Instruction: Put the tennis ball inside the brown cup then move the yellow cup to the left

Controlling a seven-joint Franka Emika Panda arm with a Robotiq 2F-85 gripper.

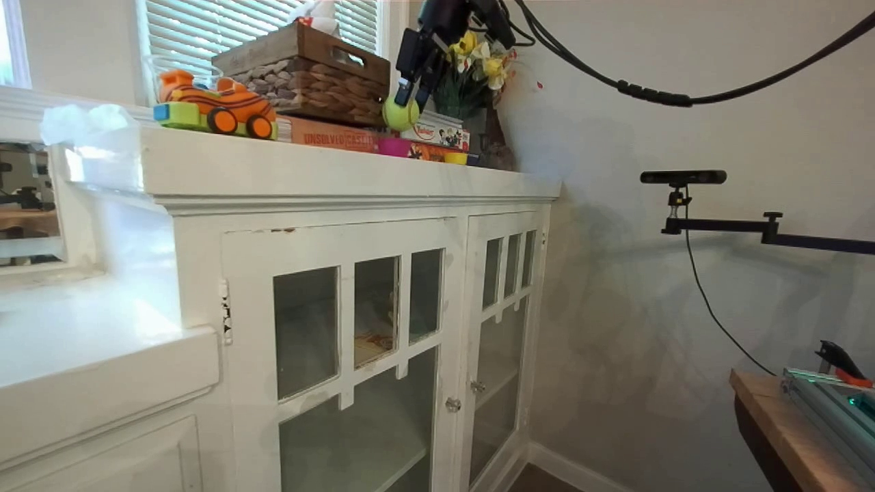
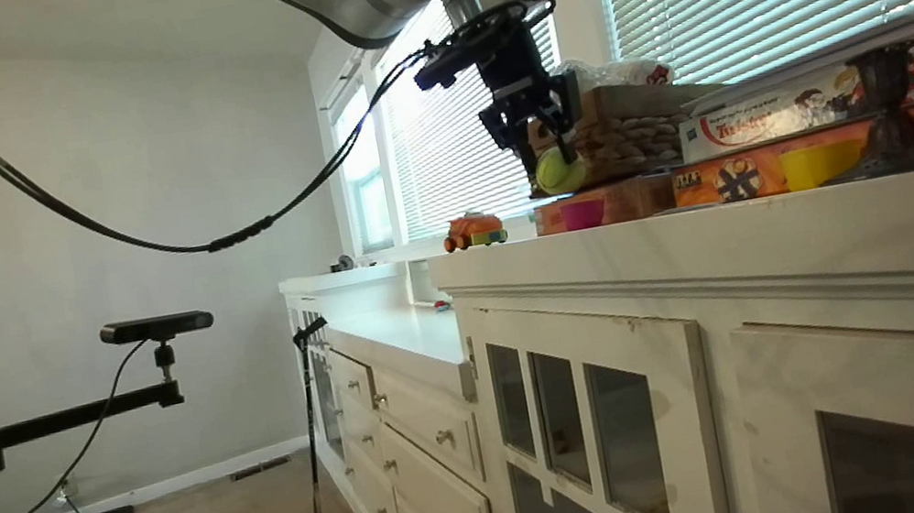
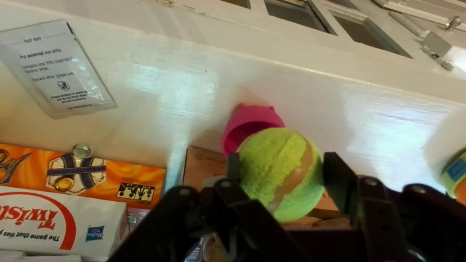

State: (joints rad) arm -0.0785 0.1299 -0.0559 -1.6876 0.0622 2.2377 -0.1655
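Observation:
My gripper (image 3: pixel 282 166) is shut on the tennis ball (image 3: pixel 278 178), a yellow-green ball with a bare brownish streak. In both exterior views the gripper (image 1: pixel 413 96) (image 2: pixel 549 156) points down and holds the ball (image 1: pixel 399 115) (image 2: pixel 562 173) above the white cabinet top, in front of the brown wicker basket (image 1: pixel 328 85) (image 2: pixel 632 139). A small pink cup (image 3: pixel 255 115) stands below the ball, partly covered by it in the wrist view; it shows in both exterior views (image 1: pixel 394 147) (image 2: pixel 583 215). The yellow cup (image 1: pixel 455 158) (image 2: pixel 822 165) stands apart, out of the wrist view. No brown cup shows.
Flat game boxes (image 3: pixel 43 222) (image 2: pixel 769 125) lie behind the cups. A dark candlestick (image 2: pixel 892 119) stands beside the yellow cup. An orange toy truck (image 1: pixel 219 106) (image 2: pixel 474 231) stands on the basket's other side. A wipe packet (image 3: pixel 58 72) lies near the cabinet top's edge. Flowers (image 1: pixel 482 65) stand behind the gripper.

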